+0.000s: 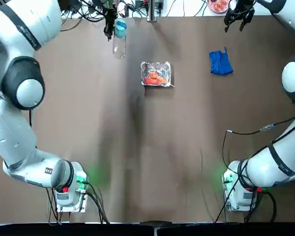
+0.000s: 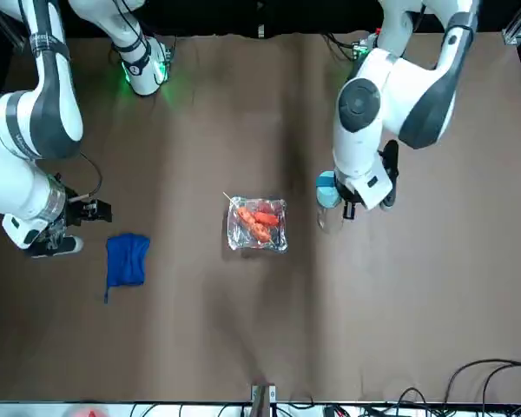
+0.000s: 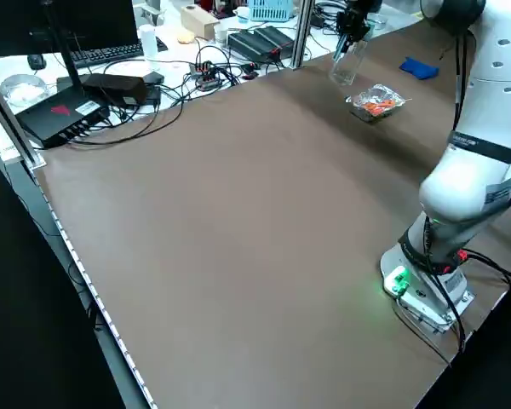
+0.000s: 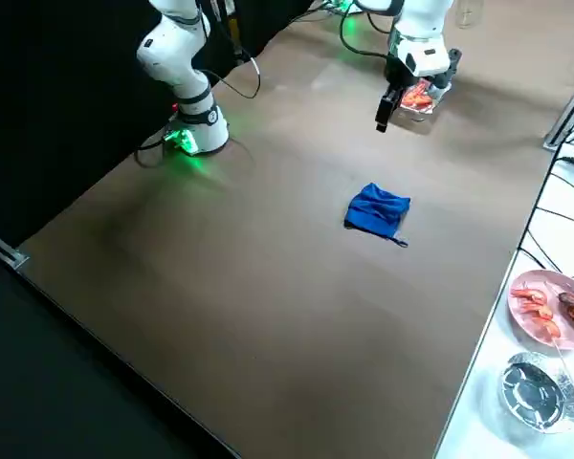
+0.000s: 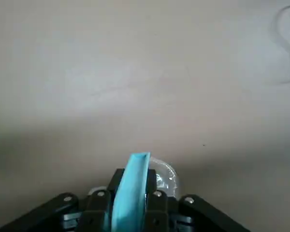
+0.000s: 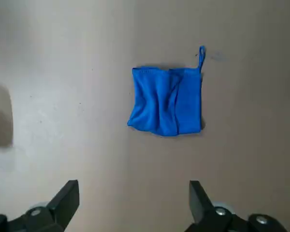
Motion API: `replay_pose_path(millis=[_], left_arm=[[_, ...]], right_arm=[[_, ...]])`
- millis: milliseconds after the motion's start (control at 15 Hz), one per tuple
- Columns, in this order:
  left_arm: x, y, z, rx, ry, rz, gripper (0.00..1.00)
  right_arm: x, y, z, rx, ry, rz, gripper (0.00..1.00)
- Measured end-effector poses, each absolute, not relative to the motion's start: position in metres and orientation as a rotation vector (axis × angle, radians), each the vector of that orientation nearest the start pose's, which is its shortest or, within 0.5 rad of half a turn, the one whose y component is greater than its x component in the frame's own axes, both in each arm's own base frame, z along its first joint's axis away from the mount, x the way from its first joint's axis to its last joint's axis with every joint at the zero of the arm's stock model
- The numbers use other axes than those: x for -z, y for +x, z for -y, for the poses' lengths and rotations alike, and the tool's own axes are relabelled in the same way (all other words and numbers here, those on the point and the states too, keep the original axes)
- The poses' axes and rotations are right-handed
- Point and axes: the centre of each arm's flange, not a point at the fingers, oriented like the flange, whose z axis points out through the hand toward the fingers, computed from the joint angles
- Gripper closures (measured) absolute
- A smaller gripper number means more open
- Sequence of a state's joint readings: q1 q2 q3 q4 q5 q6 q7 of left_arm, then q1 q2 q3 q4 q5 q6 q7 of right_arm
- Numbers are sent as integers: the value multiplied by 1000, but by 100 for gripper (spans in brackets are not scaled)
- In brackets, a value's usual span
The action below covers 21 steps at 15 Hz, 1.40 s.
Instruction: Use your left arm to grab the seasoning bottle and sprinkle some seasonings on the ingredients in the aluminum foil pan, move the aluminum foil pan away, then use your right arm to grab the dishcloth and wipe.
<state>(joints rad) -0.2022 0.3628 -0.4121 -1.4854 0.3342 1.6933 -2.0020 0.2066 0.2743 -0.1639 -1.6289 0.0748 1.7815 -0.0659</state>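
Note:
My left gripper [image 1: 109,25] is shut on the seasoning bottle [image 1: 119,45], holding it at the light blue cap [image 5: 133,191] near the table's far edge. The clear body [image 2: 329,213] hangs below the cap, to the left of the aluminum foil pan [image 1: 156,73]. The pan rests mid-table with orange-red ingredients [image 2: 256,221] inside. A blue dishcloth [image 1: 220,63] lies flat to the pan's right. My right gripper [image 6: 134,203] hovers open just beyond the dishcloth [image 6: 166,100], nothing between its fingers [image 6: 67,198].
Cables and boxes [image 3: 111,89] crowd the bench beyond the table's far edge. A pink plate of food [image 4: 550,306] and a round silver dish [image 4: 534,390] sit off the table by the far right corner. Both arm bases [image 1: 71,189] stand at the near edge.

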Motion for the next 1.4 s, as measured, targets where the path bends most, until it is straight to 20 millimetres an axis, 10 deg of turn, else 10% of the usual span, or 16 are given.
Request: replay_pose_path(millis=[533, 1400], left_arm=[[-436, 576, 392, 432, -2322, 1814, 78], [-345, 577, 435, 778, -2110, 1861, 78]], right_arm=[[-450, 627, -42, -190, -3104, 142, 0], [-449, 627, -42, -192, -3104, 141, 0]])
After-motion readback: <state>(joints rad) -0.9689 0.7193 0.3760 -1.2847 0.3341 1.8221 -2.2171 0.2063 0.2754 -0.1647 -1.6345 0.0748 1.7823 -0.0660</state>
